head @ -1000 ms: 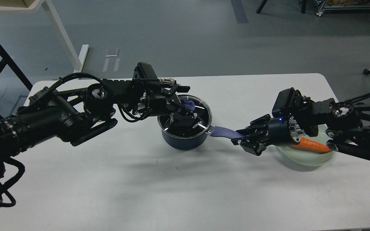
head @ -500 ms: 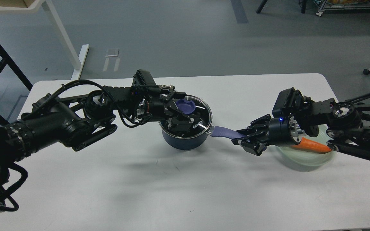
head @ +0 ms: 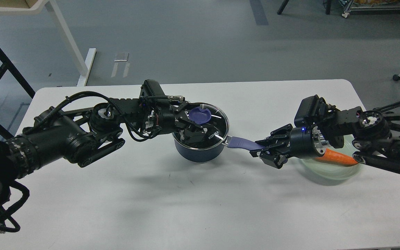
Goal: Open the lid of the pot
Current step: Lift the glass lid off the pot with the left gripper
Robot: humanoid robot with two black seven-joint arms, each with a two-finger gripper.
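Head view: right gripper (head: 260,150) pinches the pot handle (head: 241,142); left gripper (head: 189,122), grip unclear, sits beside the knob (head: 200,114); glass lid (head: 207,126) not yet lifted.

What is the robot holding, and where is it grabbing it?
The right gripper clamps the pot's purple handle at its end. The left gripper holds nothing.

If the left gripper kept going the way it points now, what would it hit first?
The left gripper points right, low across the lid. First contact looks like the lid's purple knob, right at its fingertips; it may already be touching, depth is unclear.
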